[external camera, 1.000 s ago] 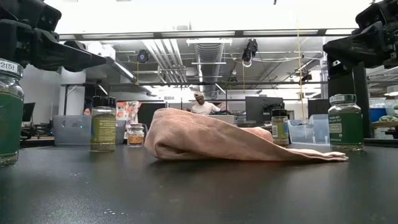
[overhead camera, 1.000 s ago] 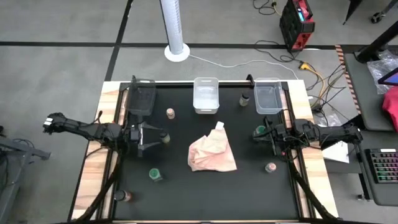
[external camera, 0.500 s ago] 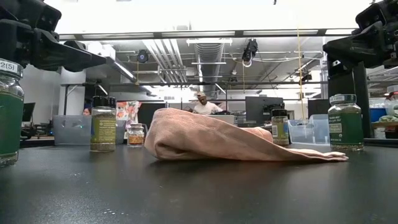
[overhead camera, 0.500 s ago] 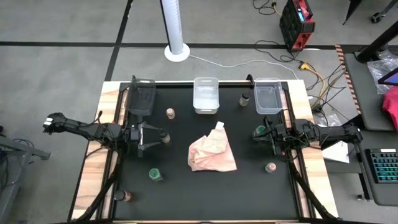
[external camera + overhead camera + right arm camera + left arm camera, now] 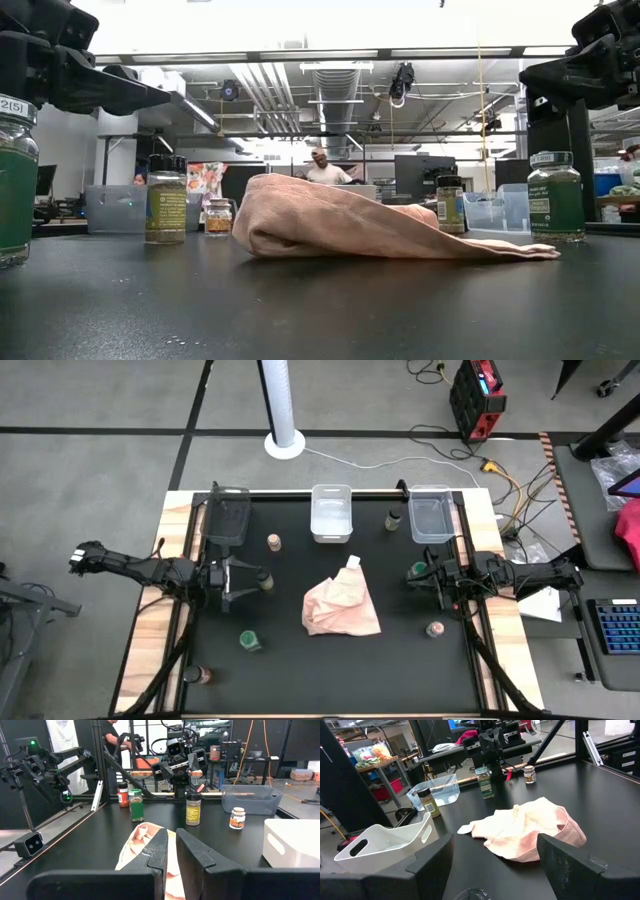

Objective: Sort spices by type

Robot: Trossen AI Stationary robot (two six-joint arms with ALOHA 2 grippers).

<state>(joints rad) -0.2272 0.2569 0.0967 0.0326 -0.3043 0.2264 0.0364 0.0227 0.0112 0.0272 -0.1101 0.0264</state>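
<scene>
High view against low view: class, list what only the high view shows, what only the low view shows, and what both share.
Only the high view: the floor, the white pole base, the keyboard, and both arms at full length, with the left gripper open to the left of the cloth and the right gripper shut to its right. Only the low view: a person and ceiling ducts in the room behind. Both: the cloth and the spice jars standing around it.
</scene>
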